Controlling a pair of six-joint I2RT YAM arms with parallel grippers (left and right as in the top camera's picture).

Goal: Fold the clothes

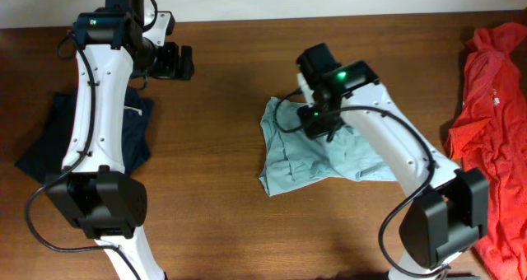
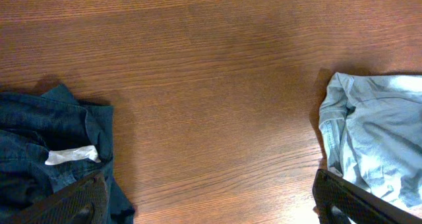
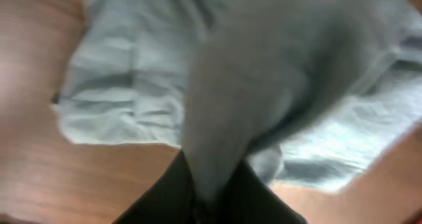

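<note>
The pale teal T-shirt [image 1: 300,161] lies crumpled right of centre on the tabletop [image 1: 214,165]. The right end effector [image 3: 210,201] is all but closed, pinching a fold of it. The left end effector [image 2: 211,207] hangs wide open, holding nothing, between the T-shirt and a navy garment [image 1: 49,140] at the left. A red-orange garment [image 1: 494,123] lies at the right edge.

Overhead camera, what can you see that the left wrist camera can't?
Only overhead shows the red-orange garment at the far right, plus the left arm and right arm. Only the left wrist view shows the left claw spread wide open. Both show the pale blue T-shirt, the dark navy garment and the brown table.
</note>
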